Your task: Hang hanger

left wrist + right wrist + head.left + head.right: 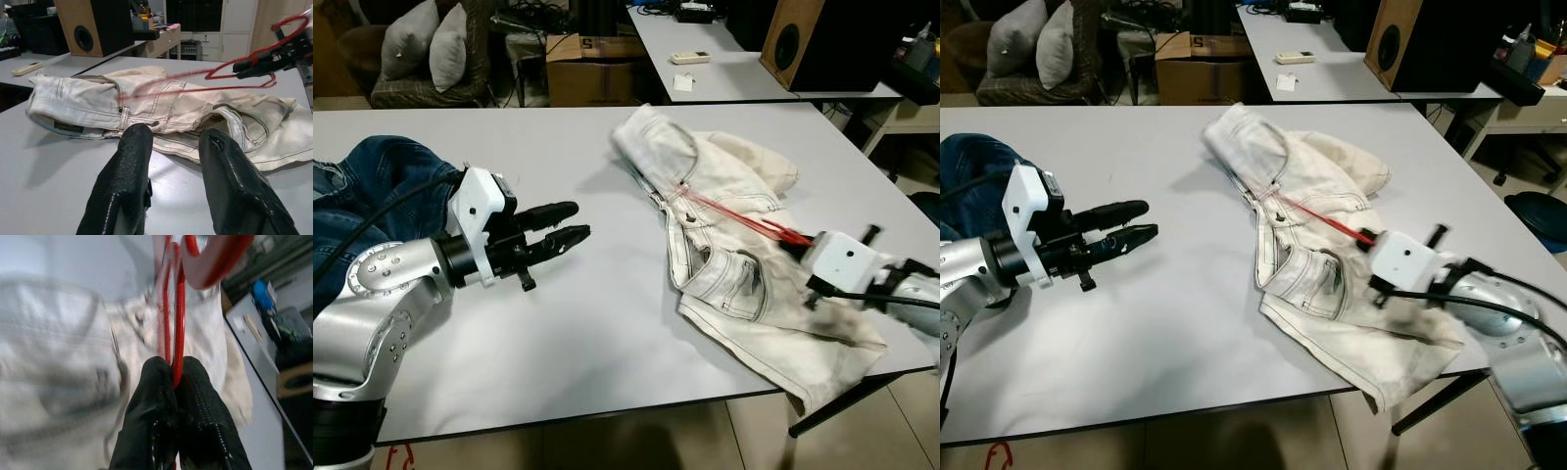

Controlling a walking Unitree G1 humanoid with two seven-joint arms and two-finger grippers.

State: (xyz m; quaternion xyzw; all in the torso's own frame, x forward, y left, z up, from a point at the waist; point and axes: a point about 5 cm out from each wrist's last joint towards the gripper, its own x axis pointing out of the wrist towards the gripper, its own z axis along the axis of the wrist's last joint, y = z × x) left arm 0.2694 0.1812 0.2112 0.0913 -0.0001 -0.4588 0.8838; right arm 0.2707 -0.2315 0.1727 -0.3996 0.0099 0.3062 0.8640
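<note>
Already the right claw (172, 382) pinched the red hanger (254, 58), its long axis running into the white jeans (724, 235) near the desk's right edge; the left claw (563, 223) hovered released.

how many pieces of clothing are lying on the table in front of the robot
2. White jeans lie at the table's right middle, with the red hanger on them, held by the right gripper. Blue jeans sit at the left edge, partly behind the left arm.

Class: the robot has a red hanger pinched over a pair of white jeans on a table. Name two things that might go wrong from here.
1. The right gripper pinches only the thin wire of the red hanger, so it might twist or slip.
2. The white jeans overhang the table edge nearest the robot; pulling could drag them off, since the left gripper hovers apart, jaws open.
</note>
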